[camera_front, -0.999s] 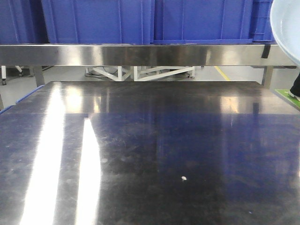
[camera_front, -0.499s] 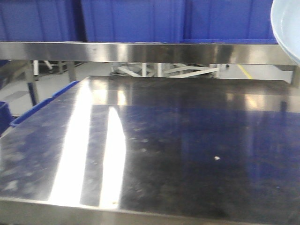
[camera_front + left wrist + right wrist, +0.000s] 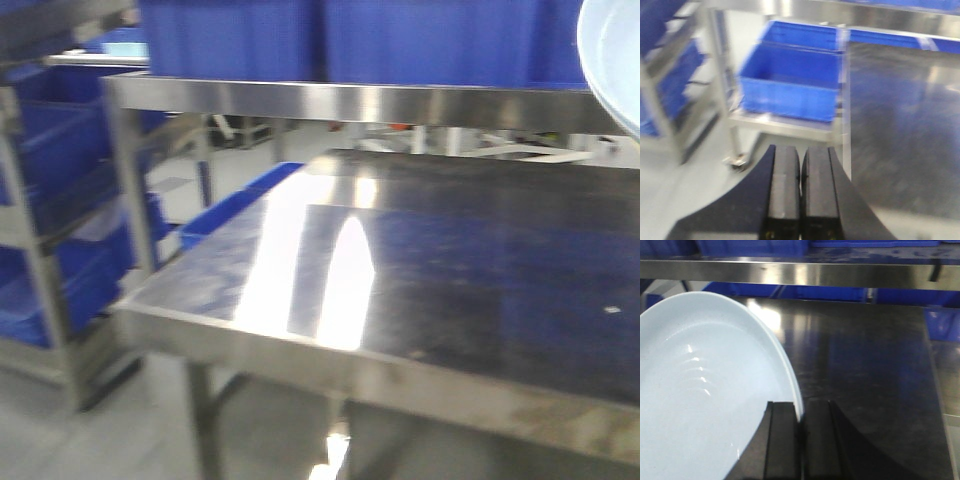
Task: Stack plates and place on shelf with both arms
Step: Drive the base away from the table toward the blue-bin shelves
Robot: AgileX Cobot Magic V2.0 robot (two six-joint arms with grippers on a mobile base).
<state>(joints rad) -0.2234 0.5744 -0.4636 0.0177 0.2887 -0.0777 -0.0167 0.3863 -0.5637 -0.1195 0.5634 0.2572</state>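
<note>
The right hand (image 3: 800, 440) is clamped on the low upturned rim of a large, round, very pale blue-white plate (image 3: 700, 390). The rim goes in between its two black fingers (image 3: 782, 440), and the whole dish spreads out to the left of the hand and a little ahead of it. Along the edge a second thin line runs. It may be a second plate nested underneath, but I cannot tell this for sure. In the front view only a curved slice of the plate shows, at the upper right corner.

The left hand (image 3: 800, 195) is clenched with nothing in it; its fingers are pressed together. Below it and to its right is the corner of the dark, reflective steel bench (image 3: 900, 125).

Ahead of the right hand and above it runs the brushed stainless-steel shelf (image 3: 815, 272), which carries big blue plastic crates (image 3: 250, 40).

The plate looks stiff, smooth and glossy, so I judge it slippery in a pinch and probably breakable if it drops. It is wide, and a hold at one edge lets its weight lever against the fingers, so it could tilt or slide out. A safer hold would be at the rim on two opposite sides, with the left hand taking the far side. The plate should be kept level and set down gently.
</note>
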